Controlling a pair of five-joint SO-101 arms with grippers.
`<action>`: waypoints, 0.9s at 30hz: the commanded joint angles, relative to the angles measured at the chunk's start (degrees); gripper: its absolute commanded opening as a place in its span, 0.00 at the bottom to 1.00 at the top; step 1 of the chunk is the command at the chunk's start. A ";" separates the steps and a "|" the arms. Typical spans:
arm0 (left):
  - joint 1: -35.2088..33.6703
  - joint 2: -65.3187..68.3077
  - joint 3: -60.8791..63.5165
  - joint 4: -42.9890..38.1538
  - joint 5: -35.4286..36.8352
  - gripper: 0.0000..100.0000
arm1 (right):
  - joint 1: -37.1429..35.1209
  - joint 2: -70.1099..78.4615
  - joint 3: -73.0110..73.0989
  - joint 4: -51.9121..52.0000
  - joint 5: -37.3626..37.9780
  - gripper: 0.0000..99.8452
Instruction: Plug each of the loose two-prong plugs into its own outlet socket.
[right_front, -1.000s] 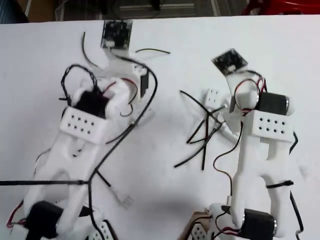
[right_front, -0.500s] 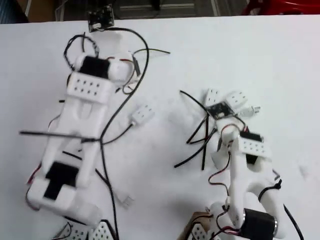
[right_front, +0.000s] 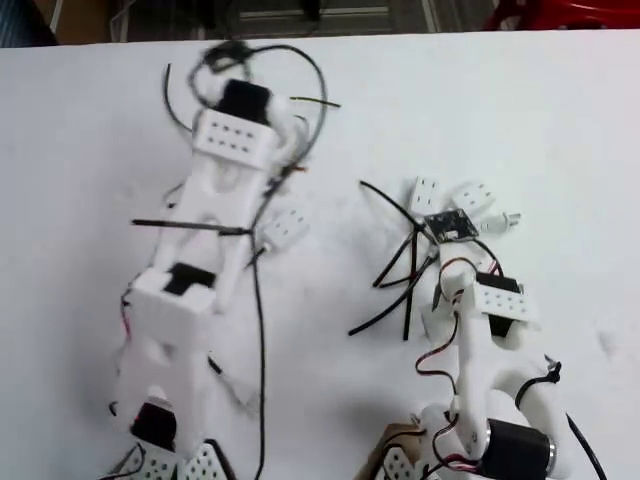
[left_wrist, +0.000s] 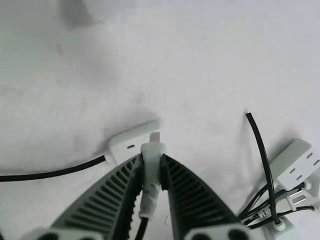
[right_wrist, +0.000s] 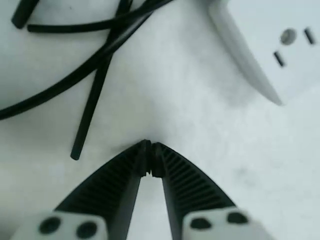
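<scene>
My left gripper (left_wrist: 151, 157) is shut on a small white two-prong plug (left_wrist: 151, 152) with a black cord, its prongs facing a white outlet socket (left_wrist: 131, 140). That socket (right_front: 285, 228) lies on the white table beside the left arm (right_front: 232, 140). My right gripper (right_wrist: 149, 147) is shut with nothing in it, just above the table. Beyond it lie black cords (right_wrist: 95, 60) and a white outlet socket (right_wrist: 280, 45). From above, two sockets (right_front: 425, 195) (right_front: 472, 198) and a loose plug (right_front: 505, 220) lie just past the right arm (right_front: 480, 310).
A tangle of black cords (right_front: 400, 270) lies between the arms. A loose black wire (right_front: 315, 101) lies near the far edge. White perforated parts of the arms sit at the near edge by the arm bases. Further sockets (left_wrist: 295, 160) lie beside the left gripper.
The left arm has stretched out and swung toward the table's middle with the plug. The right arm drew back toward its base a second ago and has since stayed put.
</scene>
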 joint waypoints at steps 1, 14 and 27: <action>1.71 3.65 -7.03 1.05 2.29 0.02 | 0.04 -1.01 0.09 -0.57 -0.26 0.02; 3.47 8.13 -2.73 2.90 3.34 0.02 | 0.04 -1.01 0.09 -0.66 -0.18 0.02; 2.24 8.31 -2.11 1.41 8.70 0.02 | 0.04 -0.92 0.18 -1.27 -0.18 0.02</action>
